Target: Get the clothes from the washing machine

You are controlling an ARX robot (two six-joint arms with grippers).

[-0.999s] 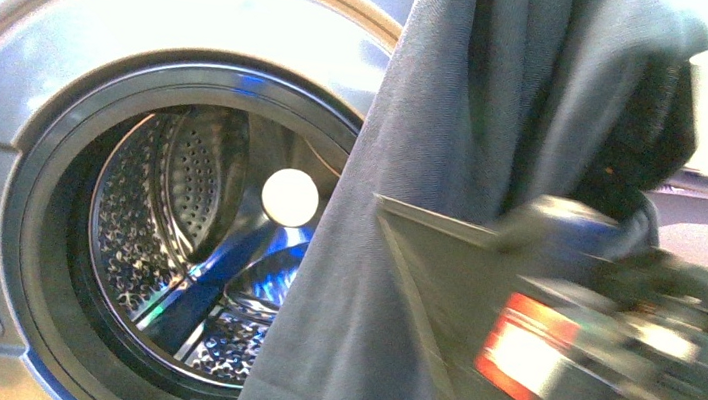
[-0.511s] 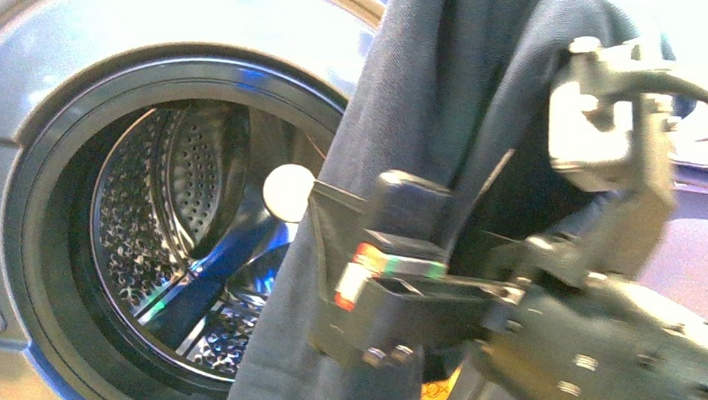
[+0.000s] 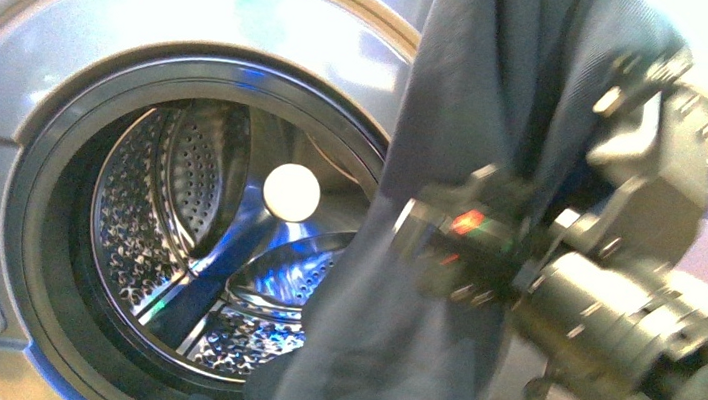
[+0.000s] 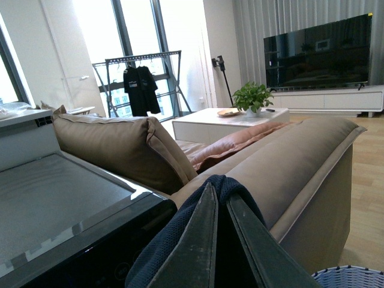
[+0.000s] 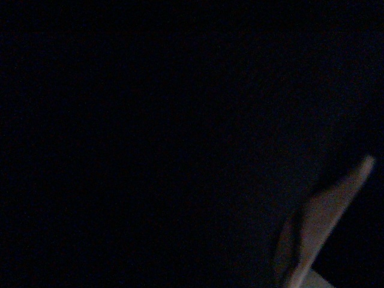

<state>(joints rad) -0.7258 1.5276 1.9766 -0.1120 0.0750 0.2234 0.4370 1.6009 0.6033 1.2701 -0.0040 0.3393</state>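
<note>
hanging before the washing machine (image 3: pixel 199 21), clothes (image 3: pixel 460 121) pinched in left claw (image 4: pixel 217 187); right claw (image 3: pixel 426 240) state unclear.

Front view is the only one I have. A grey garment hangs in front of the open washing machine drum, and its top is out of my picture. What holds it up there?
Observer: The left gripper. In the left wrist view its fingers are closed together, and the dark knit garment is pinched at their tips.
Operator: What stands near the gripper on that side?
Observer: A beige sofa is right behind it, and the rim of a white and blue woven basket shows on the floor by the sofa.
</note>
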